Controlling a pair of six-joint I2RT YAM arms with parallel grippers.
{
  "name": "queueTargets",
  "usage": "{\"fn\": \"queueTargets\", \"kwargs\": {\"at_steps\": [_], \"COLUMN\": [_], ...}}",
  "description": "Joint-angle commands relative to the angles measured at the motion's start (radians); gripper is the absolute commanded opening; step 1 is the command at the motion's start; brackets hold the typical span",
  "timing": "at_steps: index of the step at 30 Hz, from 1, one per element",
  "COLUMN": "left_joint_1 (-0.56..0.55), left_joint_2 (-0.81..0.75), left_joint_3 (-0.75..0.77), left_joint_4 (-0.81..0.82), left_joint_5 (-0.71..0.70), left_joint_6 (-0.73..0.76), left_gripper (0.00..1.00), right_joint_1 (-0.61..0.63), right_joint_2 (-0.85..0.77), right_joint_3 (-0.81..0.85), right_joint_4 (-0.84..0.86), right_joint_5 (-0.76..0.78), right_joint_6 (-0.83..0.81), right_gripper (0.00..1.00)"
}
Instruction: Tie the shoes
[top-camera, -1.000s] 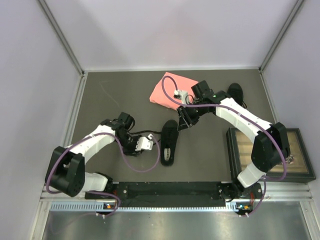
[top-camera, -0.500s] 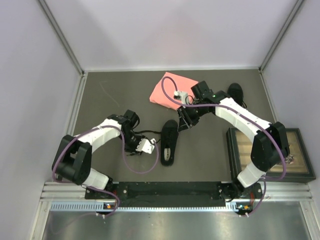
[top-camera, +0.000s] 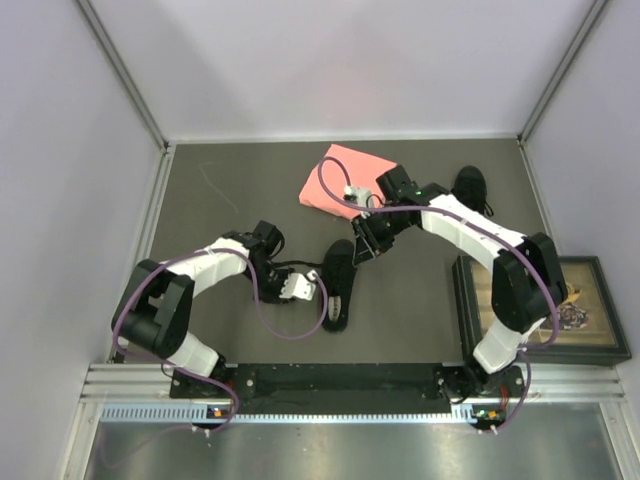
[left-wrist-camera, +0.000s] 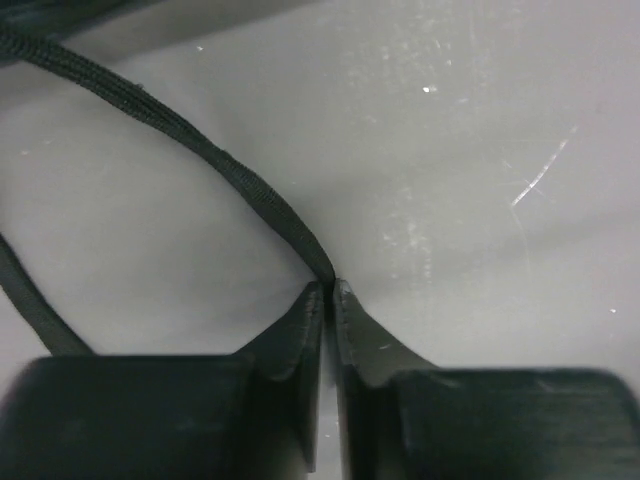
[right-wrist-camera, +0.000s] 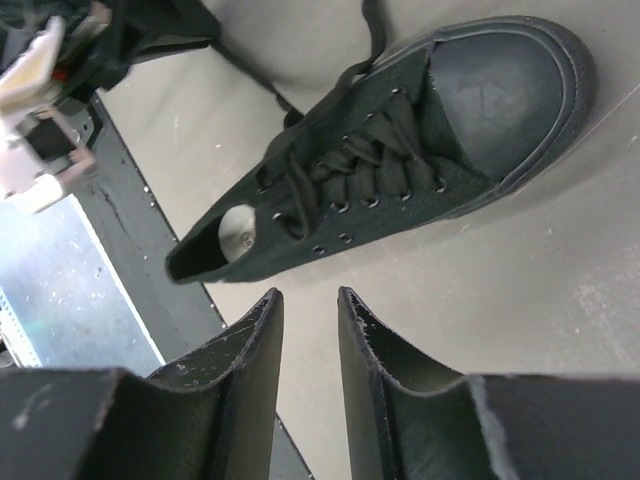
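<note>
One black shoe (top-camera: 338, 287) lies mid-table, toe toward the back; in the right wrist view (right-wrist-camera: 400, 165) it shows laced eyelets and a pale insole. A second black shoe (top-camera: 472, 186) lies at the back right. My left gripper (top-camera: 310, 282) is beside the near shoe's left side and is shut on a thin black lace (left-wrist-camera: 240, 180), which is pinched at the fingertips (left-wrist-camera: 330, 288). My right gripper (top-camera: 360, 248) hovers by the near shoe's toe. Its jaws (right-wrist-camera: 310, 295) stand slightly apart with nothing between them.
A pink folded cloth (top-camera: 343, 178) lies at the back, just behind the right arm. A dark framed box (top-camera: 600, 345) with a wooden inside sits at the right edge. Purple cables loop off both arms. A black rail (top-camera: 340, 380) runs along the near edge.
My left gripper has closed further beside the near shoe, with the lace in it. My right gripper has barely moved and stays near the shoe's toe.
</note>
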Motion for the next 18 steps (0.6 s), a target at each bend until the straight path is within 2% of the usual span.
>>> {"fn": "queueTargets", "kwargs": {"at_steps": [1, 4, 9, 18], "left_joint_1": [-0.016, -0.025, -0.044, -0.048], "left_joint_2": [-0.004, -0.035, -0.071, -0.134], "left_joint_3": [-0.043, -0.048, -0.045, -0.054], "left_joint_4": [0.039, 0.056, 0.088, 0.141], "left_joint_5": [-0.016, 0.022, 0.061, 0.117], "left_joint_6": [-0.029, -0.064, -0.144, -0.219], "left_gripper": [0.08, 0.0, 0.0, 0.0], "right_joint_1": [-0.002, 0.007, 0.035, 0.092], "right_joint_2": [0.041, 0.064, 0.093, 0.136], "right_joint_3": [0.026, 0.03, 0.044, 0.072], "right_joint_4": [0.059, 0.07, 0.07, 0.05], "right_joint_5": [-0.032, -0.032, -0.066, -0.101], "right_joint_6": [0.02, 0.02, 0.016, -0.006], "right_gripper": [0.28, 0.28, 0.28, 0.33]}}
